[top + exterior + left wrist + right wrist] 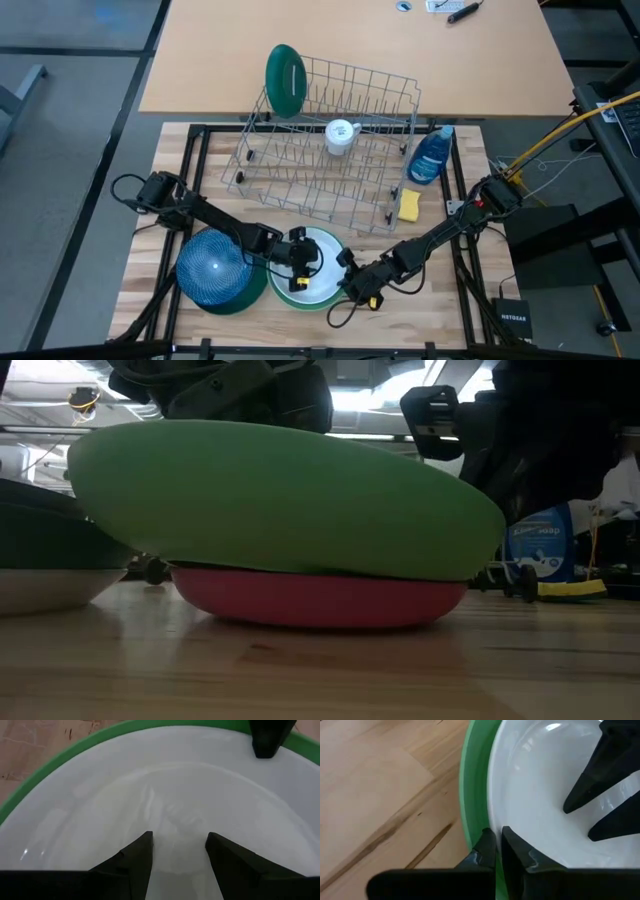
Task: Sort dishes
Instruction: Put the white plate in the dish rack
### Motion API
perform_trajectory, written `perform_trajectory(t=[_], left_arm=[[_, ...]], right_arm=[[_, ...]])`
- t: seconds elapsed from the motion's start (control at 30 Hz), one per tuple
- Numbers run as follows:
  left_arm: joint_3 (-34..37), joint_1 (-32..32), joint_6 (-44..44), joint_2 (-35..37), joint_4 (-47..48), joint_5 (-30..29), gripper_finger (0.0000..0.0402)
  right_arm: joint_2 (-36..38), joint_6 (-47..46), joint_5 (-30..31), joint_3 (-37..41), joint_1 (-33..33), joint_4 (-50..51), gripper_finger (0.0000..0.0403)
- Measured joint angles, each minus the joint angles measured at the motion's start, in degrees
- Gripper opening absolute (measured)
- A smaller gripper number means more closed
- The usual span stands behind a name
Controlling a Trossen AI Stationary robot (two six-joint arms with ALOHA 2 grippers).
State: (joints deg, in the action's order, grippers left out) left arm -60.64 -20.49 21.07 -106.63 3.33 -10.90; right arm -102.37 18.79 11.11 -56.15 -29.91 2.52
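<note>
Light green bowl, white dish inside; pink dish beneath.

Wooden table; dishes, rack.

Right tool pinched, left tool spread.

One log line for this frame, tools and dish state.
right tool: shut on white dish rim | left tool: open, over white dish in bowl | bowl: tilted, on pink dish
</note>
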Motion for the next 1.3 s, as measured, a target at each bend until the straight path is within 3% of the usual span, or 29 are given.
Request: perform_trajectory(t=[0.73,1.1,1.3], left_arm=[[-1.0,-2.0,3.0,5.9,-0.7,3.3,0.0180],[-1.0,-4.2,1.0,5.9,8.5,3.3,0.0180],[-1.0,-5.8,1.0,5.9,8.5,3.2,0.0180]], right_arm=[[0.0,-4.2,-0.6,0.0,0.1,-5.6,0.0001],[0.1,-4.1,0.8,0.0,0.0,-5.2,0.0001],[0.1,-4.0,0.8,0.0,0.0,-5.2,0.0000]])
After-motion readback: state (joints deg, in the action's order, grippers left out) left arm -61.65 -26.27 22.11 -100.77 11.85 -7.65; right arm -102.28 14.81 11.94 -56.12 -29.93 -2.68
